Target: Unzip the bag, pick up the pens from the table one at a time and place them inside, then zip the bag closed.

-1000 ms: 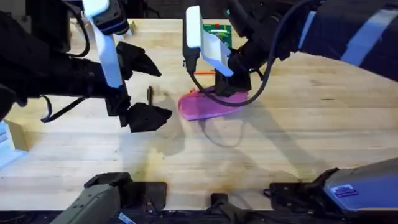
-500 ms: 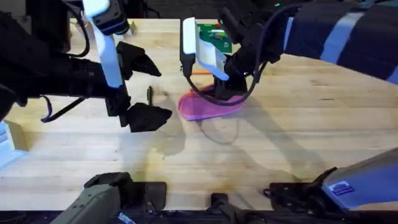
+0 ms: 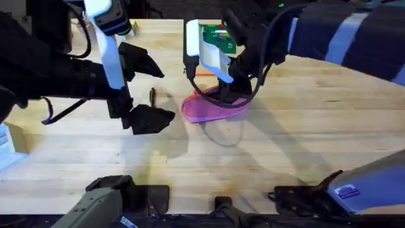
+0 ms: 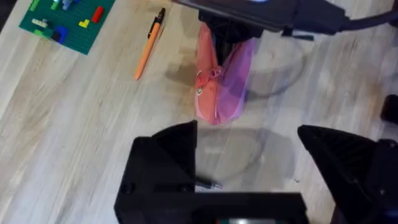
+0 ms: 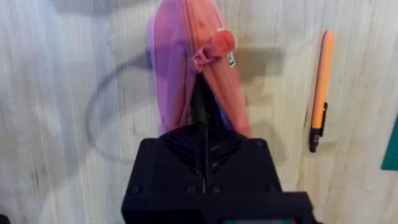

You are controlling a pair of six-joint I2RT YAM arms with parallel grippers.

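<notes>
Table [image 3: 304, 126]: light wood planks | bag [image 3: 209, 107] lay mid-table, right hand [image 5: 200, 115] pinched closed at its opening | left hand [image 4: 249, 162] spread open | right wrist view: orange pen [image 5: 320, 87] beside bag

The table [image 4: 74, 143] is showing as light wood planks, visibly grained, with a smooth satin finish. The bag [image 5: 186, 68] is presenting as soft pink cloth, matt, creasing along its zip seam. The pen [image 5: 321, 87] is appearing as smooth orange plastic with a black end. The right gripper [image 5: 200, 134] is looking like matt black plastic, faintly ribbed.
</notes>
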